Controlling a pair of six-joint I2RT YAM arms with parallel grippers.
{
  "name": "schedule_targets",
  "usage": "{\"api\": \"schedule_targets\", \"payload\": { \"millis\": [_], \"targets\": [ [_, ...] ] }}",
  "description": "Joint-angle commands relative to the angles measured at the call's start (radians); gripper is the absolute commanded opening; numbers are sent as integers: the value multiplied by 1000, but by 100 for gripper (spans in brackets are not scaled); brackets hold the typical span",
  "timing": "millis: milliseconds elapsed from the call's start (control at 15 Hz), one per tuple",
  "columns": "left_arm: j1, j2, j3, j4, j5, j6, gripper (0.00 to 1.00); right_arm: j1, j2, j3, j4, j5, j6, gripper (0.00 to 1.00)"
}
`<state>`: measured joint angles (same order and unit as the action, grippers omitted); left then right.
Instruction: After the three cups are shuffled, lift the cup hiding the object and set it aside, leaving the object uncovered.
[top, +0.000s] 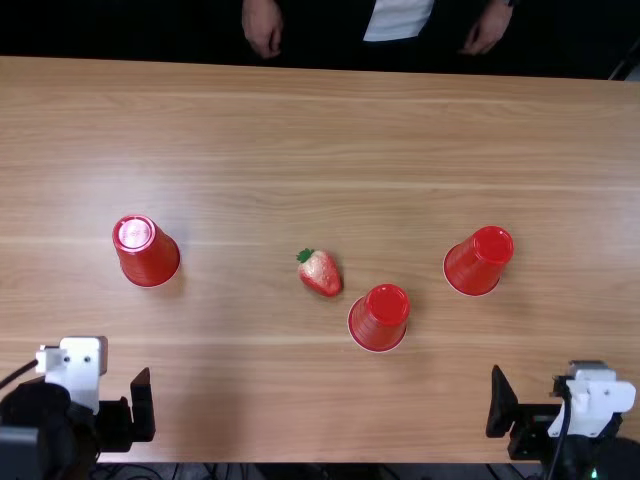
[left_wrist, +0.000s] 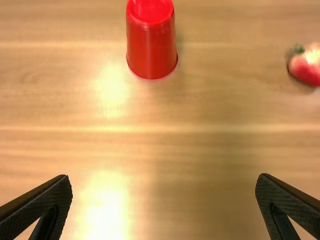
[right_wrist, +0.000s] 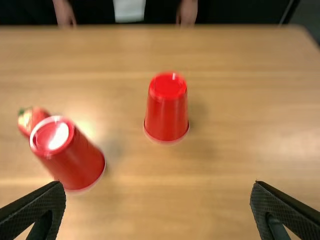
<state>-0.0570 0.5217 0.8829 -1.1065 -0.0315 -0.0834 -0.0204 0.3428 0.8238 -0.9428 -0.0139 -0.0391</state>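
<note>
**Strawberry lies uncovered among three upturned red cups**

The left gripper (left_wrist: 162, 180) sits at the near edge of the table (top: 320, 130), fingers wide apart and empty. The left cup (top: 145, 252) stands well away. At centre the strawberry (top: 321, 273) lies bare on its side, its long axis diagonal: leafy end far-left, tip near-right toward the middle cup (top: 380, 318) just beside it. The right cup (top: 479, 261) stands farther right. The right gripper (right_wrist: 157, 185) is likewise spread and empty. One risk is that nudging the middle cup would likely roll the berry.

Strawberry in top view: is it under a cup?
No, the strawberry lies uncovered on the table, beside the middle cup.
</note>
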Motion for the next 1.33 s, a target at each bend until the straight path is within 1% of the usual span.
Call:
{"api": "schedule_targets", "payload": {
  "millis": [0,133,200,267,467,667,800,867,1000,1133,1267],
  "targets": [
    [20,-106,-110,77,-13,-5,100,-12,-85,-66,47,8,8,100],
    [55,-218,-266,262,-15,1,100,-12,-123,-167,220,8,8,100],
    [69,-250,-326,346,-15,1,100,-12,-125,-213,334,8,6,100],
    [79,-269,-369,405,-15,4,100,-12,-128,-261,417,8,6,100],
    [82,-312,-481,545,-13,6,100,-15,-205,-385,614,8,8,100],
    [80,-371,-602,707,-7,4,100,-23,-330,-522,787,8,8,100],
    [82,-399,-660,768,-5,6,100,-35,-343,-588,848,7,8,100],
    [82,-411,-685,779,0,6,100,-38,-343,-598,864,7,8,100],
    [79,-456,-734,806,8,6,100,-39,-343,-654,872,-1,6,100],
    [71,-522,-794,852,8,6,100,-39,-343,-713,875,-3,-1,100],
    [71,-522,-815,860,13,8,100,-41,-343,-796,925,-1,0,100]
  ]
}}
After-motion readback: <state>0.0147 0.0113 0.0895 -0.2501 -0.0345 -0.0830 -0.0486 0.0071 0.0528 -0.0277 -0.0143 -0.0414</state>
